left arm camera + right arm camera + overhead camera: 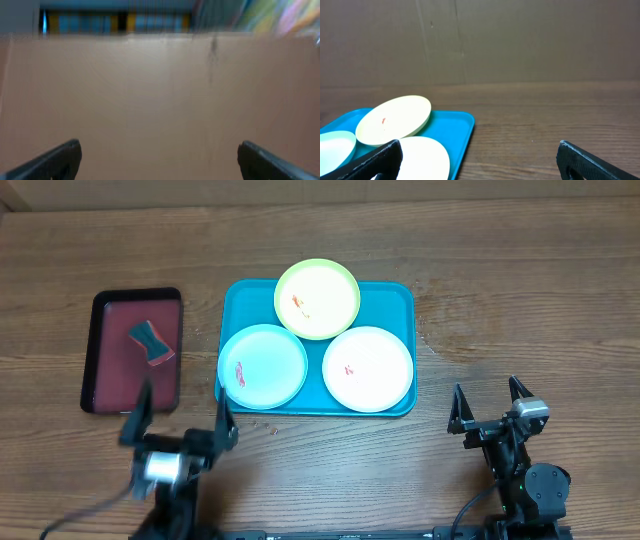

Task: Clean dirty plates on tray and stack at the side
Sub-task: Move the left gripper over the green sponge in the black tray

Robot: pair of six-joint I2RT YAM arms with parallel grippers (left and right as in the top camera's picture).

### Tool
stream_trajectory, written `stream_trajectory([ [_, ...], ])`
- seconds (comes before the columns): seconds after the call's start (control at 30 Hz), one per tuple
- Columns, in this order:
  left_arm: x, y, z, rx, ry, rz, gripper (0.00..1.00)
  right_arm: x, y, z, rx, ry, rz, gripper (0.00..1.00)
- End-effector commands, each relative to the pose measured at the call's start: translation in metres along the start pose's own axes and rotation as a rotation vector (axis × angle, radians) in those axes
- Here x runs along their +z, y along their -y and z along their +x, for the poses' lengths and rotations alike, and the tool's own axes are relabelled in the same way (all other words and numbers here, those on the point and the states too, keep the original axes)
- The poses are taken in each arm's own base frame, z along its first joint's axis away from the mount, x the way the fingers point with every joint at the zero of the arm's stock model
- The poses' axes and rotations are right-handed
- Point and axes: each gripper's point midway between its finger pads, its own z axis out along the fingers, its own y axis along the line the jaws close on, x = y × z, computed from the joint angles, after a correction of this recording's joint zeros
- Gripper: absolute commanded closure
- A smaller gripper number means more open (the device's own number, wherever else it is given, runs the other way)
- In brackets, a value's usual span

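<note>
Left gripper point(182, 405) and right gripper point(487, 395) both gaping wide, empty afaict (left cam's blurry), just off the tray's point(400, 295) front corners. All 3 plates point(262, 367) sit on it.

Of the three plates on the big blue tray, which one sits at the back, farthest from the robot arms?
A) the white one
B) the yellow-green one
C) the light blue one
B: the yellow-green plate lies at the far edge of the turquoise tray, while the light blue plate and the white plate lie side by side in front of it.
</note>
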Motion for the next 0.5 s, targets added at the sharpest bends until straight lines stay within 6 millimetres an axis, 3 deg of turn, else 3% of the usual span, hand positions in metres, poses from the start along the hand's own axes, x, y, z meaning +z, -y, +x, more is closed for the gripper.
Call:
stream_trajectory([
  [0.0, 0.001, 0.019, -0.023, -0.011, 0.064, 0.11, 0.0, 0.0, 0.002, 0.001, 0.007, 0.006, 0.009, 0.0],
  [0.2, 0.032, 0.014, -0.054, 0.016, -0.037, 0.103, 0.0, 0.0, 0.002, 0.001, 0.007, 0.006, 0.009, 0.0],
  [0.27, 0.048, 0.007, -0.055, 0.006, -0.115, 0.07, 0.0, 0.0, 0.002, 0.001, 0.007, 0.006, 0.009, 0.0],
  [0.4, 0.082, -0.013, -0.018, -0.039, -0.434, -0.01, 0.0, 0.0, 0.002, 0.001, 0.007, 0.006, 0.009, 0.0],
  [0.47, 0.093, -0.013, 0.004, -0.073, -0.598, -0.001, 0.0, 0.0, 0.002, 0.001, 0.007, 0.006, 0.009, 0.0],
])
